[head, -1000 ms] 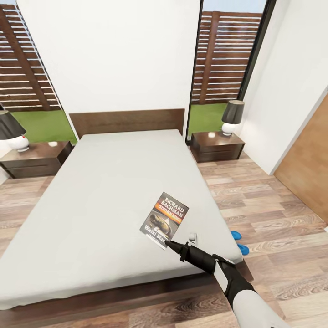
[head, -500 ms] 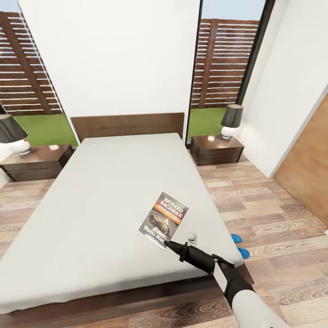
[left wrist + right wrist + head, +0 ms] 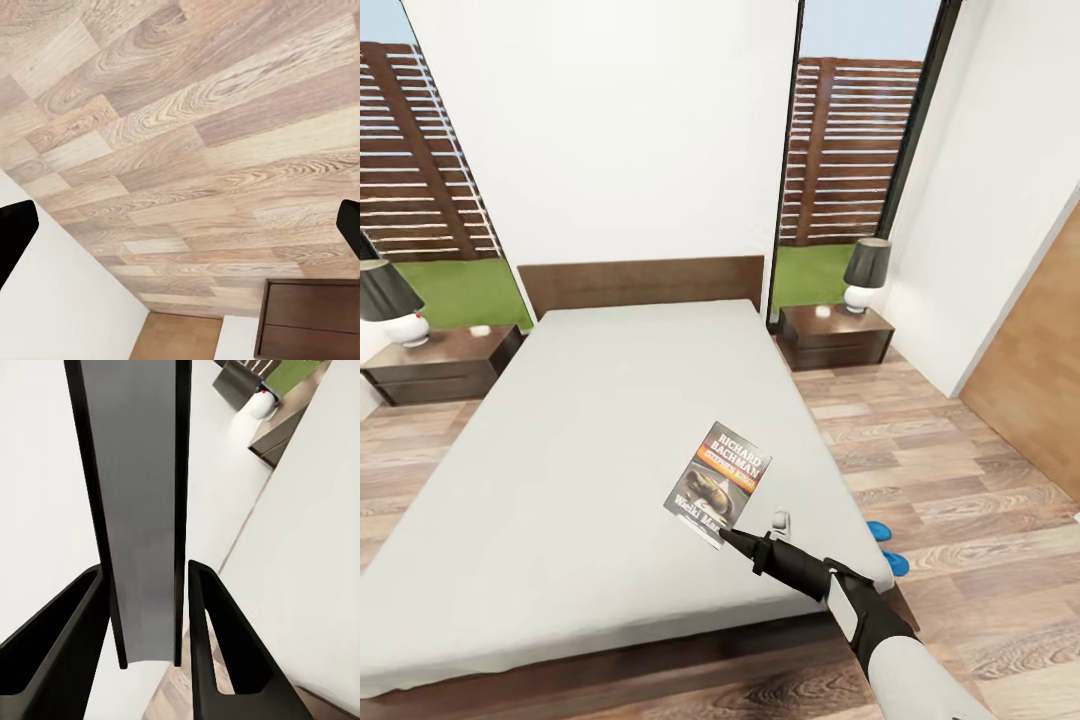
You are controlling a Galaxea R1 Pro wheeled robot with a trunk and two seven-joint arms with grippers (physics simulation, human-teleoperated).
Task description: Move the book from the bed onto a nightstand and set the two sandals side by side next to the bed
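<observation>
The book (image 3: 718,482), dark with an orange band, tilts up just over the pale-grey mattress of the bed (image 3: 580,430) near its right front corner. My right gripper (image 3: 725,535) is shut on the book's lower corner. In the right wrist view the book's thin edge (image 3: 142,510) runs between the two black fingers (image 3: 196,607). Two blue sandals (image 3: 878,528) (image 3: 896,562) lie on the floor by the bed's right side, partly hidden by the mattress. A nightstand (image 3: 835,335) stands right of the headboard, another nightstand (image 3: 440,360) left. My left gripper (image 3: 180,225) is open over the wood floor.
Each nightstand carries a black-shaded lamp (image 3: 865,272) (image 3: 388,300). A brown door (image 3: 1040,390) is at the right wall. Wood-plank floor (image 3: 960,460) runs along the bed's right side. A dark cabinet (image 3: 311,319) shows in the left wrist view.
The whole head view has shifted, with the headboard and nightstands sliding lower in the picture, so the camera moved. The book stays held in the right gripper at about the same spot.
</observation>
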